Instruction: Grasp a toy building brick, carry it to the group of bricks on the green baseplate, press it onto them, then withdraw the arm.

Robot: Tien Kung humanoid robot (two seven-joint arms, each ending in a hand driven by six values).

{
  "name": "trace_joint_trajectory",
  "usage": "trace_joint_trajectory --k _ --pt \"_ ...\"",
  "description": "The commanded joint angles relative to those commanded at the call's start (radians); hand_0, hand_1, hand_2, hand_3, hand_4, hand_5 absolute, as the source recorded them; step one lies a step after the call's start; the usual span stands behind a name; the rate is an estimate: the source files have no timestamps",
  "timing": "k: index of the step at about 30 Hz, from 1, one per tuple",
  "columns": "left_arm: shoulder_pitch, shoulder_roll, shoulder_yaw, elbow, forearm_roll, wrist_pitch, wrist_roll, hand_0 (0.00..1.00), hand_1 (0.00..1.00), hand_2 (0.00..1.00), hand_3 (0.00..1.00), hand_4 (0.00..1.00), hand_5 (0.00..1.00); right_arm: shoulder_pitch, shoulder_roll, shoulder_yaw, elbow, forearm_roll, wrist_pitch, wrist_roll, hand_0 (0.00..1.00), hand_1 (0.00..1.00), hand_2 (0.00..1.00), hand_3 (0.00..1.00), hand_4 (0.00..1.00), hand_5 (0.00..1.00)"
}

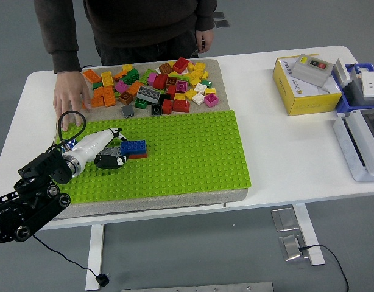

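A white tabletop (278,158) stands on a grey floor and carries a beige foam mat (221,91) that runs from its far side toward the near edge. The near part of the mat holds a bright green studded plastic baseplate (187,152). The far part holds a loose heap of small plastic bricks (156,85) in orange, yellow, red, pink, green, grey and white.

At the right, a yellow cardboard box (296,91) holds a grey switch unit (314,69) with a red and a green button, lying on its closed top. Right of it stands a blue plastic bin (348,100) holding a white object, and nearer lies a pale grey tray (354,152) cut off by the picture edge.

The group of bricks (131,148) sits on the left part of the baseplate: a blue rectangular brick on top, a red layer under it and a grey piece at its left. The blue brick's long axis runs left to right, studs upward.

The robot's left hand (108,149), white with black fingertips, reaches in from the lower left. Its fingers are curled against the left side of the group; whether it pinches a brick cannot be told.

A person in a dark sweater stands at the far side, one hand (71,100) flat, fingers spread, touching the mat's far left corner.
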Motion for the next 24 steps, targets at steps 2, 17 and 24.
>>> trace_joint_trajectory --k 2,17,24 --pt "-0.001 0.001 -0.001 -0.002 0.001 -0.001 0.001 0.998 0.998 0.998 0.796 0.58 0.308 0.0 0.0 0.001 0.0 -0.001 0.0 0.001 0.643 0.587 0.68 0.677 0.498 0.998" --pt "-0.007 0.013 -0.004 -0.016 -0.004 -0.01 0.0 0.998 0.998 0.998 0.787 0.584 0.312 0.0 0.0 0.001 -0.002 -0.002 -0.001 0.005 0.642 0.588 0.679 0.676 0.498 0.998" --pt "-0.011 0.024 0.005 -0.022 -0.018 -0.031 0.006 0.998 0.998 0.998 0.784 0.598 0.309 0.0 0.0 0.0 -0.004 0.003 -0.001 0.009 0.641 0.588 0.677 0.675 0.497 0.998"
